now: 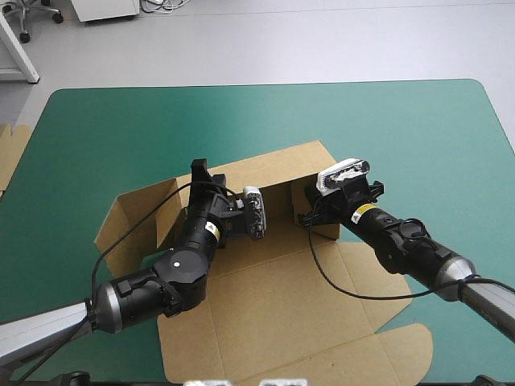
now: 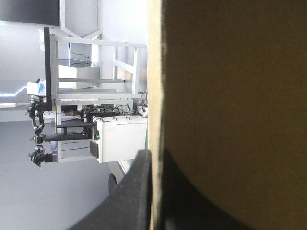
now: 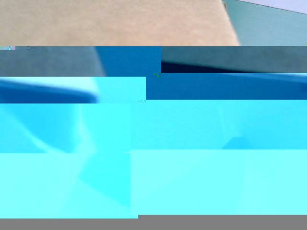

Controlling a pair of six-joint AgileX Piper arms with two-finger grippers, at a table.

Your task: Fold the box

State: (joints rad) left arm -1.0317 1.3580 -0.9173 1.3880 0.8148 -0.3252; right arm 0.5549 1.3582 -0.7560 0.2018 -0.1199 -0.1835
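The left jaws are closed on the box (image 1: 265, 305). In the left wrist view a thin edge of brown board runs up between the two black fingers (image 2: 134, 191), one on each side of the sheet. From above, the left gripper (image 1: 201, 170) sits at the top edge of the rear wall (image 1: 265, 173), near its left end. It seems to be pinching there so the wall stands up instead of dropping back flat.

Whether the right gripper (image 1: 310, 213) is open or clamped I cannot tell. It is tucked in at the right end of the same wall, inside the corner, probably to brace or turn that end inward.

The box lies in the middle of the table's teal-green cover (image 1: 121, 129). Its rear wall is raised and its left side panel (image 1: 121, 229) is tilted up, while the broad base and front flaps lie flat toward the near edge. I'd say the folding is at an early stage. A bit of spare board (image 1: 10, 153) pokes in at the table's left edge.
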